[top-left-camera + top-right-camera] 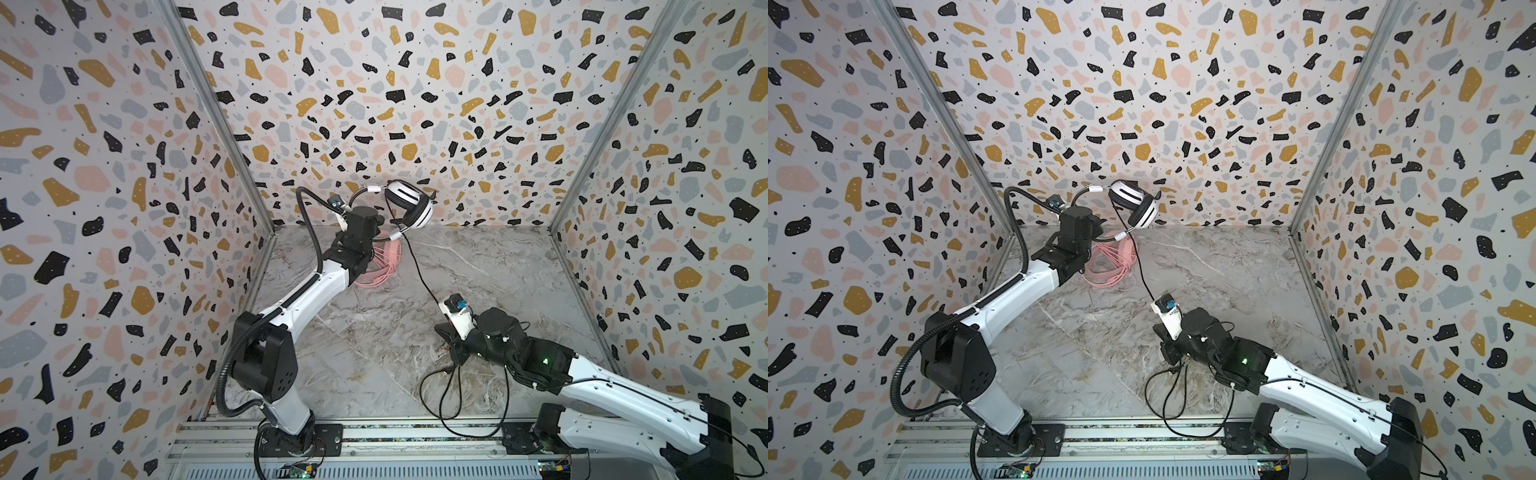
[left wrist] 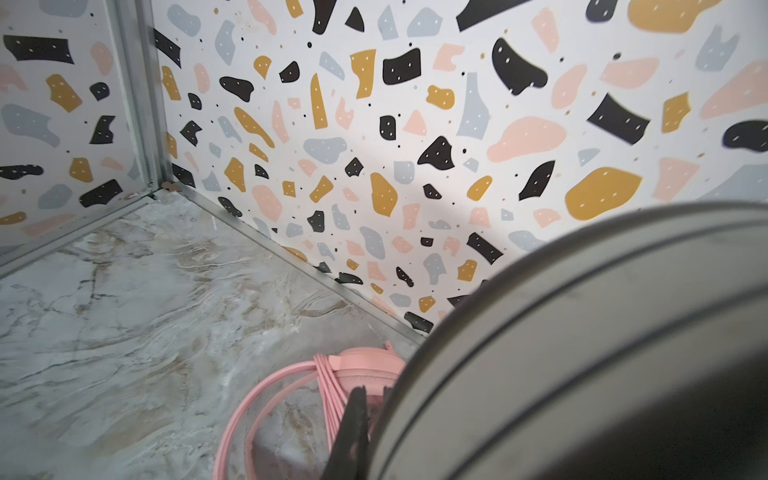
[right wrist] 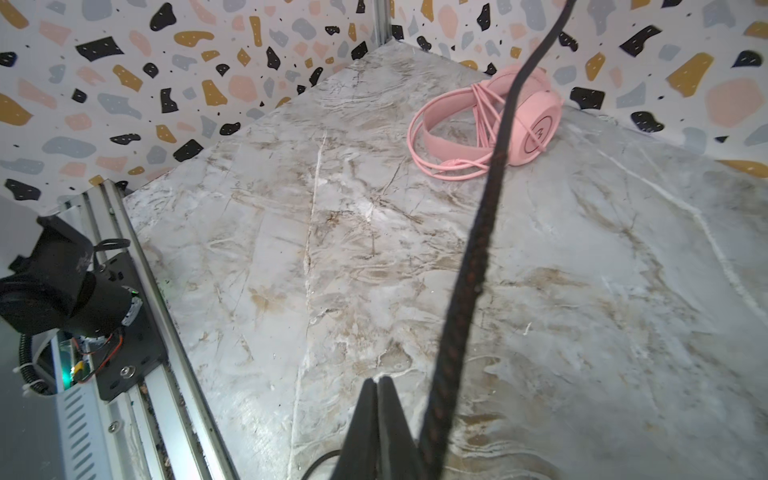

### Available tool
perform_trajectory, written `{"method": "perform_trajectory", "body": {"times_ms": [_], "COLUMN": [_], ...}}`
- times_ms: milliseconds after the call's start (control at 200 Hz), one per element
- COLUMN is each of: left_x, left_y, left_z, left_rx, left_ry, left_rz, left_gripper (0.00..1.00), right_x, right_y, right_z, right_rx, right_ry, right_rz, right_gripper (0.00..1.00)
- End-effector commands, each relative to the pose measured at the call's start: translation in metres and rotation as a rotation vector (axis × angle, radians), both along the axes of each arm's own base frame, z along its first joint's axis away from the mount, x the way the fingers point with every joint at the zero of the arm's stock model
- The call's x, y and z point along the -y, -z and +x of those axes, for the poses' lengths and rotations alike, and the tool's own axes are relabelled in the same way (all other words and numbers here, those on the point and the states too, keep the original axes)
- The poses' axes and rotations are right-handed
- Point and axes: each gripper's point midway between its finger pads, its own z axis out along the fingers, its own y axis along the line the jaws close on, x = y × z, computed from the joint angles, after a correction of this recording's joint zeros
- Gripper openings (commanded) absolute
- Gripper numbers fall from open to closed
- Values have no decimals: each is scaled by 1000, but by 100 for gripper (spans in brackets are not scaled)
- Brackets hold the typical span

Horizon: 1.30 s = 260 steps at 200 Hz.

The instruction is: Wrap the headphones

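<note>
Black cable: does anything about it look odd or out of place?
Yes. The black cable hangs from the white-and-black headset aloft at the back wall, passes beside the shut right gripper, not between its jaws, and lies in loose loops by the front rail, unwrapped.

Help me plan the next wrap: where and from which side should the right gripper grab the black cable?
Probably the straight stretch of black cable beside the right gripper (fingers shut). It runs taut above the table, so open and close across it sideways.
</note>
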Motion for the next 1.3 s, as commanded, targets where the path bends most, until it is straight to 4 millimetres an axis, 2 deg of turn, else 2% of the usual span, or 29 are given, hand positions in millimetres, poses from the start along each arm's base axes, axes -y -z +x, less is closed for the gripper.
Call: {"method": "perform_trajectory", "body": {"times_ms": [0,80,205,395,446,536,646,796,981,1076,1151,1201,1297], "left_x": [5,12,34,82,96,106,113,123,145,168,183,186,176], "left_y": [-21,-14,6,44,56,66,69,59,50,57,59,56,43], "left_z": [-5,-8,-14,-31,-38,-54,-75,-100,-133,-162,-182,-184,-176], "left_rx": [64,32,-46,-213,-259,-315,-331,-332,-309,-275,-242,-212,-170], "left_ry": [-34,-11,79,301,414,535,652,809,1067,1303,1438,1463,1445], "left_rz": [72,135,278,578,611,650,695,706,691,650,570,522,439], "left_gripper": [0,0,0,0,0,0,0,0,0,0,0,0,0], "right_x": [10,13,21,47,57,78,101,128,143,141,133,128,124], "right_y": [-27,-56,-91,-138,-148,-162,-169,-162,-143,-124,-99,-81,-47], "right_z": [9,16,26,50,58,76,98,136,182,201,209,210,206], "right_rx": [73,139,219,320,335,357,353,324,246,187,128,83,24], "right_ry": [42,69,120,219,247,305,355,415,440,425,392,372,366], "right_rz": [-71,-59,-63,-34,-23,-9,7,6,56,69,74,74,92], "right_gripper": [6,6,7,7,7,7,6,6,7,7,7,7,7]}}
